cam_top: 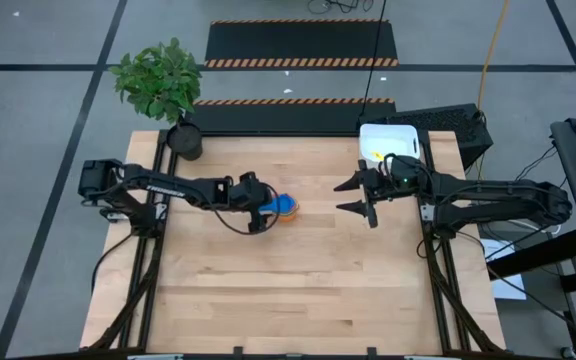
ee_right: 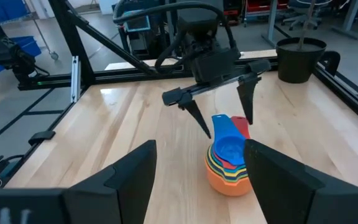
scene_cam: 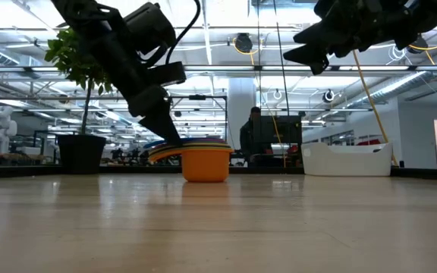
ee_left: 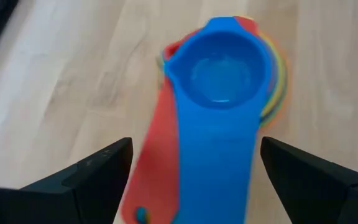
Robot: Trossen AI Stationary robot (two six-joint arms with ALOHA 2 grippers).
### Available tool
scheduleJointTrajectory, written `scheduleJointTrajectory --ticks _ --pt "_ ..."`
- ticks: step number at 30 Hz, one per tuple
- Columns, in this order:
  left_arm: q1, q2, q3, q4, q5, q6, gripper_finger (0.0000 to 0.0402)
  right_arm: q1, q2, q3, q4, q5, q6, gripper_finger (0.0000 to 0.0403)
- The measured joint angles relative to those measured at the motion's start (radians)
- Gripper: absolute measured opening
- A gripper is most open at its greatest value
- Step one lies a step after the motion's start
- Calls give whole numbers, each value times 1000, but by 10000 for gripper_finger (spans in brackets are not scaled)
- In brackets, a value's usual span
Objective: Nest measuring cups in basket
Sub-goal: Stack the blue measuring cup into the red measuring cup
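Straddling the handles of the stacked measuring cups [ee_right: 229,163], the left gripper [ee_right: 219,111] gapes wide.

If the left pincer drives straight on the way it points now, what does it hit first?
Probably the blue handle of the top cup in the nested measuring cups. The left pincer is open, fingers straddling that handle, and the table lies right beneath. Depth is unclear.

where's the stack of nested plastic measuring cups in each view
High view: nested stack of plastic measuring cups at table centre, by the open left gripper.
Low view: stack left of centre.
Left wrist view: stack fills the centre.
Right wrist view: stack low, centre-right.
Shared landmark: dark round plant pot.
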Motion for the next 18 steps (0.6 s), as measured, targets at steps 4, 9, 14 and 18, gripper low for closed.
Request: scheduleJointTrajectory --ticks 4,9,14,18 --pt "11 0 0 -1 -10 0 360 0 0 0 -3 0 0 235" --pt "21 0 0 -2 -9 21 360 0 0 0 -5 0 0 235" --pt "24 0 0 -13 -1 39 360 0 0 0 -14 -1 -4 235" --pt "24 0 0 -55 -1 44 360 0 0 0 -22 -1 -4 235"
